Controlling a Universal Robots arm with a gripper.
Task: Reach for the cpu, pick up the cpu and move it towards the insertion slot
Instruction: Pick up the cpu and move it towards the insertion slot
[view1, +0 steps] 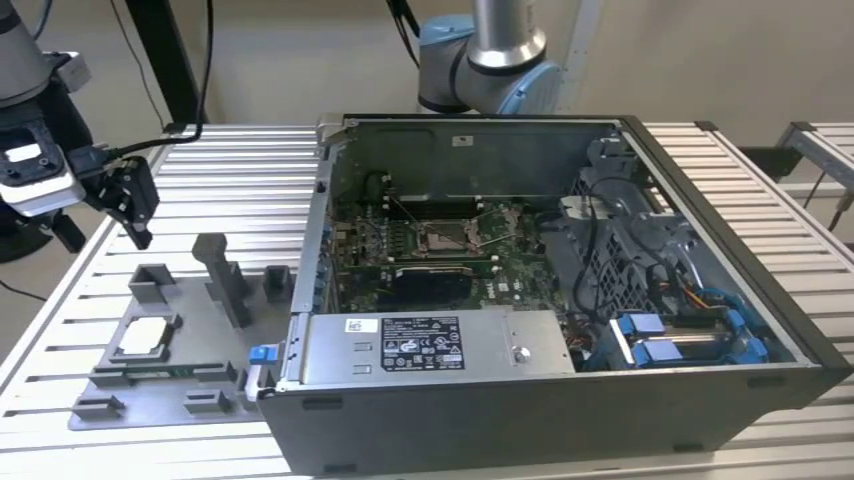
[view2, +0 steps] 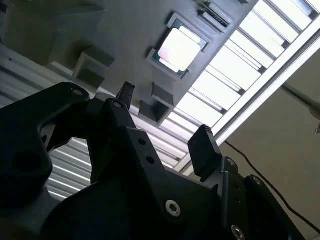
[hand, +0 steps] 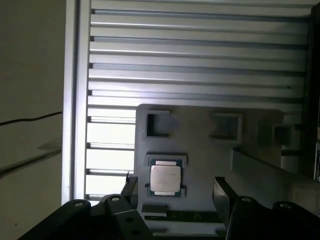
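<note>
The end effector, jaws apart, hovers apparently clear above the cpu.

Gripper at exterior view's left, pointing down, fingers spread wide apart, empty

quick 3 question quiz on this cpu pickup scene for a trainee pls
1. True or false: the gripper is shut on the cpu.
2. In the exterior view, where does the cpu lie relative to the computer case? A) to that view's left of it B) to that view's right of it C) inside it
3. Fill in: the gripper's jaws stand ____, holding nothing.

Key: 1 false; 2 A; 3 open.
</note>
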